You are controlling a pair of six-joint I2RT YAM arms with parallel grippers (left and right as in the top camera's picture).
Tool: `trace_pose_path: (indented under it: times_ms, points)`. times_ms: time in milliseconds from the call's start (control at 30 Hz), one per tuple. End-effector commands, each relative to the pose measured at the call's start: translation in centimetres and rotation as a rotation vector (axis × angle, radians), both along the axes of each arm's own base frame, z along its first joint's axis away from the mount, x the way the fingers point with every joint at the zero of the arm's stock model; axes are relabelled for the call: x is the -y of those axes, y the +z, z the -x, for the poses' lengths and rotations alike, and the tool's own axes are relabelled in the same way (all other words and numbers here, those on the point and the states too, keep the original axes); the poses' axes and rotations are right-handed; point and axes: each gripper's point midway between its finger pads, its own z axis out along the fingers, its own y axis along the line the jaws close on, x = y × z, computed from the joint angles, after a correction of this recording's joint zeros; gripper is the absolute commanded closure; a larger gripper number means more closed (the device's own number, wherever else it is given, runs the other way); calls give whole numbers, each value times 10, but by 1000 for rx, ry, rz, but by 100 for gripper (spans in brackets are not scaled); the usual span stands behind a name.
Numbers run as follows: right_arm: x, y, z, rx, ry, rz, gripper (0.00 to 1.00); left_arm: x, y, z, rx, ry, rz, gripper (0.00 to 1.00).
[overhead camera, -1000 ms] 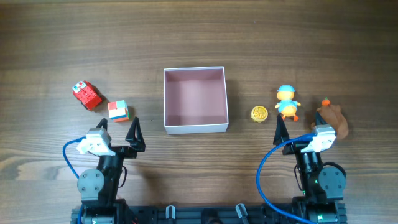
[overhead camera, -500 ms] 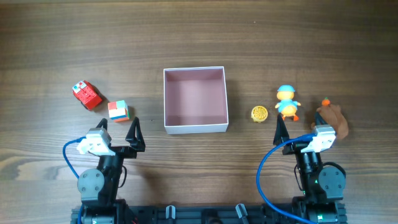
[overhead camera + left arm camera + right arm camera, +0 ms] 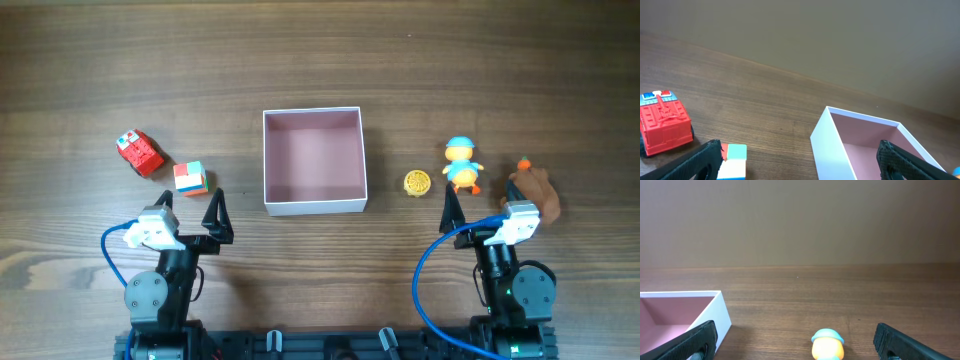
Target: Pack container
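Observation:
The container (image 3: 315,207), a square shallow box with white walls and a pink inside, stands empty at the table's middle. It also shows in the left wrist view (image 3: 832,145) and the right wrist view (image 3: 716,314). My left gripper (image 3: 190,205) is open and empty, near the front edge, just below a coloured cube (image 3: 190,178). In the left wrist view the fingers (image 3: 800,165) frame the cube (image 3: 732,161) and the box wall. My right gripper (image 3: 483,205) is open and empty below a duck toy (image 3: 461,164). In the right wrist view the duck (image 3: 827,344) shows between its fingers (image 3: 795,340).
A red toy truck (image 3: 139,153) lies left of the cube and shows in the left wrist view (image 3: 664,122). A yellow disc (image 3: 417,183) lies between the box and the duck. A brown plush toy (image 3: 533,190) lies at the far right.

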Motion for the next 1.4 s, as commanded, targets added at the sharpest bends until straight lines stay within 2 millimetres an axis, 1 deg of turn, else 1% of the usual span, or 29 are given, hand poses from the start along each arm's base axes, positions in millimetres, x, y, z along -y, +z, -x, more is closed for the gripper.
trace_pose_path:
  times_ms: [0,1100,1267,1367]
  points:
    - [-1,0,0,0,11,-16,0,5,-2,0,0,-24,2,0]
    - [-2,0,0,-1,14,-28,0,5,-2,0,1,-25,3,0]
    - [-4,0,0,-15,22,-159,0,7,3,1,16,-37,14,0]
    - [-7,-1,0,-33,40,-168,0,13,4,2,15,-69,60,0]
